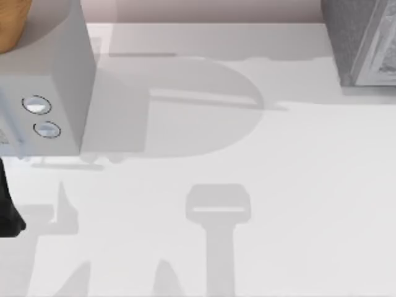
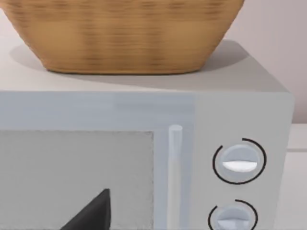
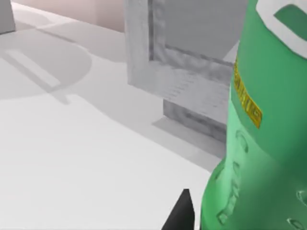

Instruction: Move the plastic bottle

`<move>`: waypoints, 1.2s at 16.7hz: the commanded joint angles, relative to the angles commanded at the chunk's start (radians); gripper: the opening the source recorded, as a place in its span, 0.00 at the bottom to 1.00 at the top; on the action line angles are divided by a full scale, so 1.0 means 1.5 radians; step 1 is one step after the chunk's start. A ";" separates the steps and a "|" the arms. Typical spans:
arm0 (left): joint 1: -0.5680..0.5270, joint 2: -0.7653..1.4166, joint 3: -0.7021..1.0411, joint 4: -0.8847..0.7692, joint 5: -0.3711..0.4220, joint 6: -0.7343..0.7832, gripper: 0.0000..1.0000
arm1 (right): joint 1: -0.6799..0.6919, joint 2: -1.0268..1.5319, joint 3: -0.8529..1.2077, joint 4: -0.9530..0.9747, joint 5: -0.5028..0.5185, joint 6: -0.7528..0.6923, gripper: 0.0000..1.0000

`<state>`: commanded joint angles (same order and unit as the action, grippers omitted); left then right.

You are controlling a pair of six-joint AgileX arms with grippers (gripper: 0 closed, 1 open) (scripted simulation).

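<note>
The plastic bottle (image 3: 268, 143) is bright green and translucent, with a white-and-green label band near its upper part. It stands very close in the right wrist view. My right gripper (image 3: 230, 218) is shut on it. One black finger (image 3: 181, 215) presses against the bottle's lower side, and the bottle hides the other finger. My left arm (image 1: 7, 210) is parked at the table's left edge, in front of the microwave.
A grey microwave (image 1: 55, 80) with two knobs stands at the back left, with a woven basket (image 2: 124, 33) on top. A grey framed cabinet (image 1: 365, 43) sits at the back right, just behind the bottle in the right wrist view. White tabletop (image 1: 247, 185) lies between them.
</note>
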<state>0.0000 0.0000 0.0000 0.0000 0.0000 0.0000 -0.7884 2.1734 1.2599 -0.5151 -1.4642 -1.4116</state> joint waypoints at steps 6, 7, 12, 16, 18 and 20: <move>0.000 0.000 0.000 0.000 0.000 0.000 1.00 | 0.015 0.013 -0.028 0.140 0.003 0.101 0.00; 0.000 0.000 0.000 0.000 0.000 0.000 1.00 | 0.018 0.017 -0.037 0.181 0.006 0.131 0.00; 0.000 0.000 0.000 0.000 0.000 0.000 1.00 | 0.041 0.038 -0.089 0.422 0.029 0.310 0.00; 0.000 0.000 0.000 0.000 0.000 0.000 1.00 | 0.062 0.050 -0.129 0.618 0.047 0.453 0.00; 0.000 0.000 0.000 0.000 0.000 0.000 1.00 | 0.072 0.053 -0.145 0.702 0.052 0.512 0.00; 0.000 0.000 0.000 0.000 0.000 0.000 1.00 | 0.081 0.055 -0.157 0.767 0.055 0.559 0.00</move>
<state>0.0000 0.0000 0.0000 0.0000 0.0000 0.0000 -0.6674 2.2557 1.0245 0.6358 -1.3818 -0.5735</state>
